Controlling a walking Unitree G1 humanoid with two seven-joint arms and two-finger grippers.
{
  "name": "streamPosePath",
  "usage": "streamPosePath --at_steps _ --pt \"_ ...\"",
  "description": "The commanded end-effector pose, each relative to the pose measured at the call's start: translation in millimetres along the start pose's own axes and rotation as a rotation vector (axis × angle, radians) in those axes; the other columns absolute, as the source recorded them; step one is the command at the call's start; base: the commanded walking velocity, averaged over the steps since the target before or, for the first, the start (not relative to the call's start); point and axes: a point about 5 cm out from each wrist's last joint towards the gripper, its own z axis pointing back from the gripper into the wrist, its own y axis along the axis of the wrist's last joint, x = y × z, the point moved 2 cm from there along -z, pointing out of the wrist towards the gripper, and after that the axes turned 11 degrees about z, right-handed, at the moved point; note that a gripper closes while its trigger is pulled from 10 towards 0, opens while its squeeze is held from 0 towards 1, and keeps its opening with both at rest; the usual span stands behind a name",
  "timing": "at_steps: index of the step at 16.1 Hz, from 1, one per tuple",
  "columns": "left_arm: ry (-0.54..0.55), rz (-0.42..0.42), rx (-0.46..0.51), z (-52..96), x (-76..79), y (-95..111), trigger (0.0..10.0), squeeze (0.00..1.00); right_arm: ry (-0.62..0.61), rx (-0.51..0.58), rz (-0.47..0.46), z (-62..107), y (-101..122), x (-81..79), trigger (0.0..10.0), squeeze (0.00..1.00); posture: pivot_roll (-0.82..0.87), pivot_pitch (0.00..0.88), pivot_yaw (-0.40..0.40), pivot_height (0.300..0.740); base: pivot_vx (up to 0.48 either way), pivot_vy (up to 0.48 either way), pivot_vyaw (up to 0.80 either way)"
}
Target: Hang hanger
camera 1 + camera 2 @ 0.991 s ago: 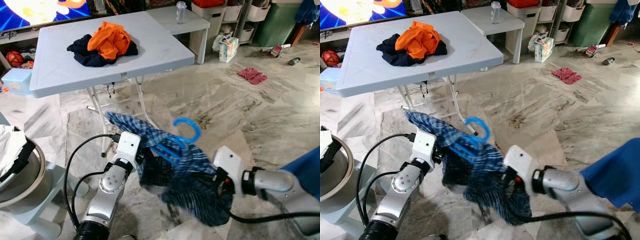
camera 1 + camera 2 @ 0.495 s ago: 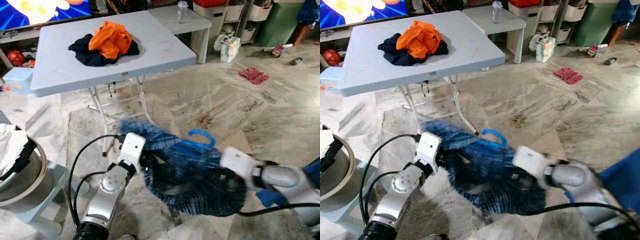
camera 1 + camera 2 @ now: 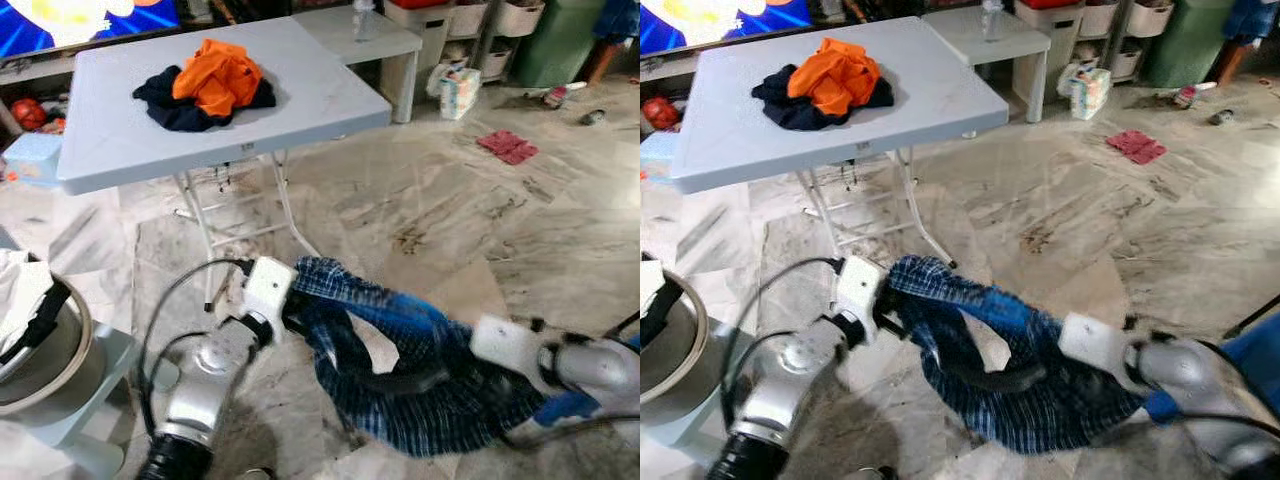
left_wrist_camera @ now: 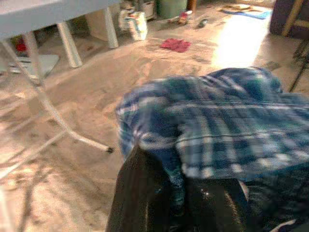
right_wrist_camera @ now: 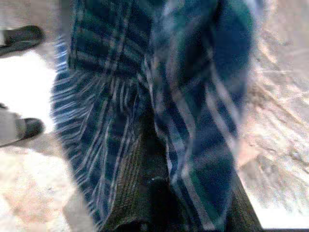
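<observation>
The blue plaid shirt [image 3: 400, 360] is suspended between the two end effectors, low over the marble floor [image 3: 470, 210], near the robot and in front of the folding table [image 3: 120, 150].

The left end effector [image 4: 176, 203] is clamped on the left end of the shirt; in the left wrist view its two black fingers [image 4: 140, 193] pinch a fold of the fabric. The right end effector [image 3: 500, 345] sits against the right end of the shirt. Its fingers are buried in cloth, so whether they are closed on it cannot be determined.

Task status: judged early to midway. The garment is lifted and held, but the hanger cannot be made out in the current views, and no rail or hook is in sight. Carrying and hanging remain.

Orientation: the long axis of the shirt runs left to right, sagging in the middle and bunching lower toward the right.

An orange and dark clothes pile [image 3: 205, 80] lies on the table, well apart.
</observation>
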Motion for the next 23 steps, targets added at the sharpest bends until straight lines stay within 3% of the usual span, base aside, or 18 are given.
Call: streamPosePath --at_steps 1,5,9,10,11,12,15,18,19,23 --pt "0.029 -0.005 -0.019 3.0 -15.0 1 0.0 0.00 0.025 0.047 -0.015 26.2 -1 8.3 10.0 0.00 -0.07 0.093 0.014 0.740 0.000 0.000 0.00" --pt "0.021 -0.008 -0.071 6.1 -20.7 -8 0.0 0.00 0.071 0.148 -0.114 81.8 -7 19.9 10.0 0.00 -0.10 0.099 0.020 0.740 0.000 0.000 0.00" --pt "-0.001 0.037 -0.097 4.0 -15.4 -16 0.0 0.00 0.141 0.309 -0.174 114.1 12 19.5 10.0 0.00 -0.10 0.100 0.031 0.740 0.000 0.000 0.00" --pt "0.005 0.034 -0.097 4.1 -16.6 -16 0.0 0.00 0.149 0.309 -0.172 115.6 13 18.6 10.0 0.00 -0.10 0.101 0.031 0.740 0.000 0.000 0.00" --pt "0.064 0.084 -0.075 4.6 -29.9 -10 0.0 0.00 0.241 0.253 -0.144 120.8 8 5.2 10.0 0.00 -0.11 0.102 0.028 0.740 0.000 0.000 0.00" --pt "0.075 0.100 -0.069 5.1 -33.1 -9 0.0 0.00 0.279 0.206 -0.125 122.4 3 -1.5 10.0 0.00 -0.11 0.102 0.027 0.740 0.000 0.000 0.00" --pt "0.076 0.142 -0.053 3.4 -33.1 -7 0.0 0.00 0.339 0.069 -0.058 123.3 -13 -16.2 10.0 0.00 -0.11 0.102 0.029 0.740 0.000 0.000 0.00" --pt "0.002 0.133 -0.153 3.5 -15.7 -26 0.0 0.00 0.281 0.287 -0.134 127.2 23 -5.6 10.0 0.00 -0.11 0.100 0.035 0.740 0.000 0.000 0.00" --pt "-0.043 0.127 -0.196 5.7 -4.0 -37 0.0 0.00 0.190 0.454 -0.191 135.0 44 14.6 10.0 0.00 -0.11 0.098 0.034 0.740 0.000 0.000 0.00" --pt "-0.091 0.143 -0.204 6.1 16.6 -44 0.0 0.00 0.040 0.691 -0.262 147.0 65 46.0 10.0 0.00 -0.11 0.093 0.029 0.740 0.000 0.000 0.00"
